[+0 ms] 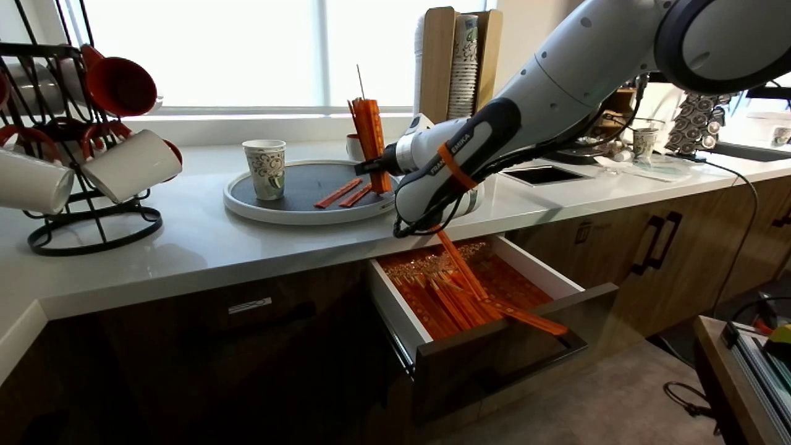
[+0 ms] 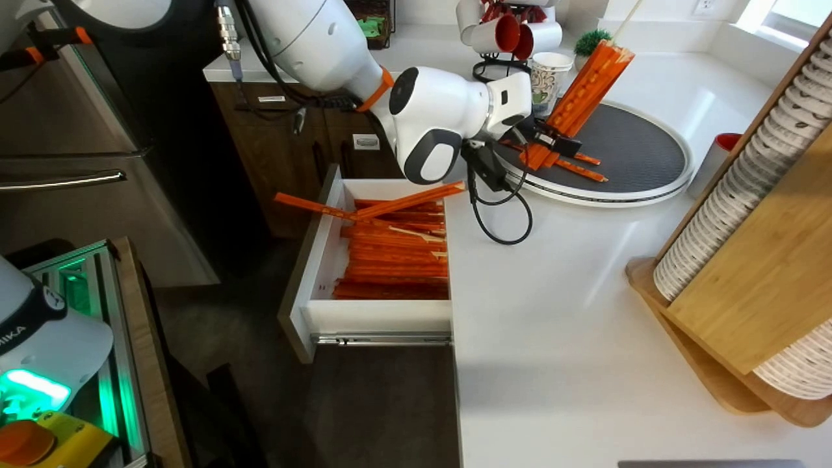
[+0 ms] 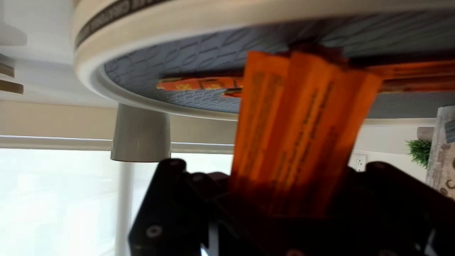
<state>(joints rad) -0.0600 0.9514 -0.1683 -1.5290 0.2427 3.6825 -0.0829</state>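
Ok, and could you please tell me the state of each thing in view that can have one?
Gripper: shut, holding
Orange bundle: in the gripper, tilted; whether it touches the round tray, I cannot tell
Loose packets: lying on the tray
Paper cup: upright on the tray
Drawer: pulled open, more orange packets inside
Rack mugs: hanging, tipped
Mug by the tray: upright
Other cups: stacked
Green light: on
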